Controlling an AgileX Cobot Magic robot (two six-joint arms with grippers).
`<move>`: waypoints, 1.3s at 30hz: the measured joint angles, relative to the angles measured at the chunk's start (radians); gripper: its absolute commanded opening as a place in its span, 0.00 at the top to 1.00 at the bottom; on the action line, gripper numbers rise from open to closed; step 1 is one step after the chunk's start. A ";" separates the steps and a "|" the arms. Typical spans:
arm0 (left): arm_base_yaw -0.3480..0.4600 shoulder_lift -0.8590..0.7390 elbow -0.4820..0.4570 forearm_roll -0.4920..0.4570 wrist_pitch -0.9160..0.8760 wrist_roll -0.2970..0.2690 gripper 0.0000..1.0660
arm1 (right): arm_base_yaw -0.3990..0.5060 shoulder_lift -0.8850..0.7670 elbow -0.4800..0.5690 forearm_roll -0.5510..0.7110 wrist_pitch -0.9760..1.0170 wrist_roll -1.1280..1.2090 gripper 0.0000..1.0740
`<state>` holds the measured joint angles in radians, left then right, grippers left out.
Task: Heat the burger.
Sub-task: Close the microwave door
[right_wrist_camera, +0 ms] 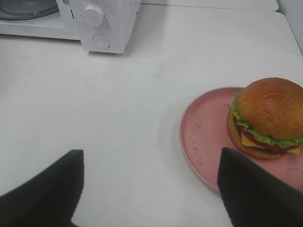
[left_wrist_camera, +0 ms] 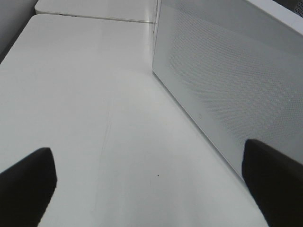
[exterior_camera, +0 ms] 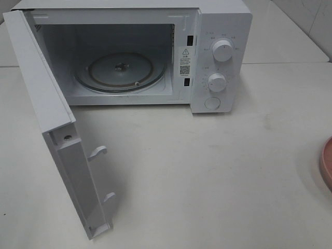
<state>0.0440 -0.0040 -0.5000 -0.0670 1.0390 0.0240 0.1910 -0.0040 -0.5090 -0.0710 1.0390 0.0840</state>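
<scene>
Burger [right_wrist_camera: 268,118] on pink plate [right_wrist_camera: 203,132], microwave [exterior_camera: 218,52] door [exterior_camera: 46,119] open

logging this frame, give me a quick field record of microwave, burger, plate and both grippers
microwave: door swung open, glass turntable bare
burger: on the pink plate, outside the microwave
pink plate: on the table, right of the microwave
left gripper: open, holding nothing, beside the door
right gripper: open, holding nothing, near the plate
</scene>
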 measured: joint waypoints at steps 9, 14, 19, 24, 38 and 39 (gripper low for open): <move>0.000 0.000 0.000 0.000 0.000 0.000 0.06 | 0.000 0.000 0.000 0.000 0.000 0.000 0.29; 0.000 0.000 0.000 0.000 0.000 0.000 0.06 | 0.000 0.000 0.000 0.000 0.000 0.000 0.29; 0.000 0.000 0.000 0.000 0.000 0.000 0.06 | 0.000 0.000 0.000 0.000 0.000 0.000 0.29; 0.000 0.000 0.000 0.000 0.000 0.000 0.06 | 0.000 0.000 0.000 0.000 0.000 0.000 0.29; 0.000 0.000 0.000 0.000 0.000 0.000 0.06 | 0.000 0.000 0.000 0.000 0.000 0.000 0.29; 0.000 0.000 0.000 0.000 0.000 0.000 0.06 | 0.000 0.000 0.000 0.000 0.000 0.000 0.29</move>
<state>0.0440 -0.0040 -0.5000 -0.0670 1.0390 0.0240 0.1910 -0.0040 -0.5090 -0.0710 1.0390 0.0840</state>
